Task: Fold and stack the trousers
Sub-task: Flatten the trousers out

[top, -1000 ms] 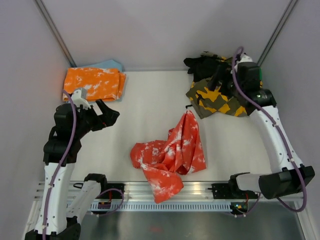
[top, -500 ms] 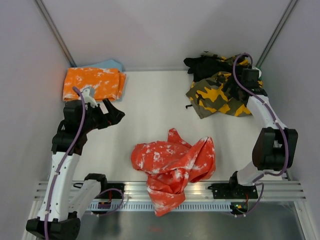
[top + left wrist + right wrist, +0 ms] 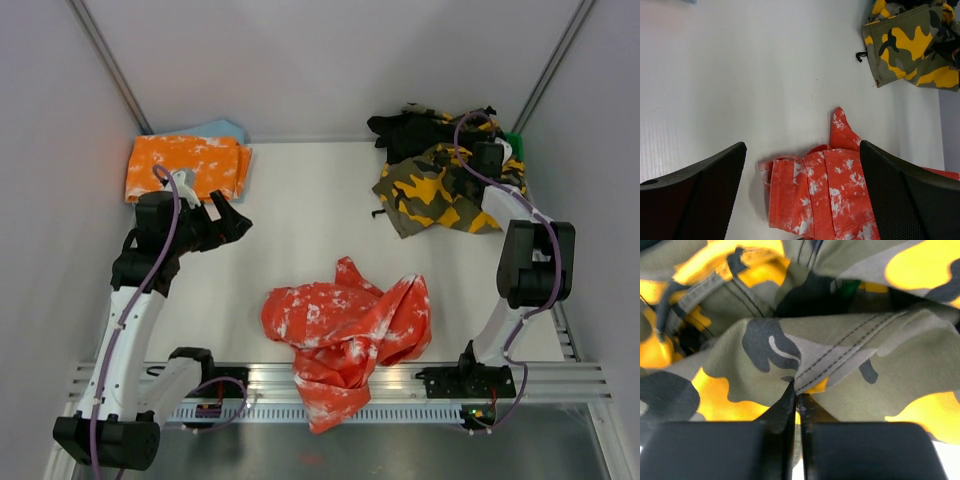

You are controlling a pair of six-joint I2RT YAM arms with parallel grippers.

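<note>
Now my right gripper [image 3: 796, 386] is pinched nearly closed on a seam fold of the camo pair [image 3: 840, 335] at far right, presumably to drag it out for folding; how firmly it bites I can't judge. My left gripper [image 3: 802, 144] hangs spread wide and empty above the table [image 3: 300, 190], free to assist. The red trousers [image 3: 345, 325] lie crumpled at the near edge, well apart from the folded orange pair [image 3: 185, 165].
</note>
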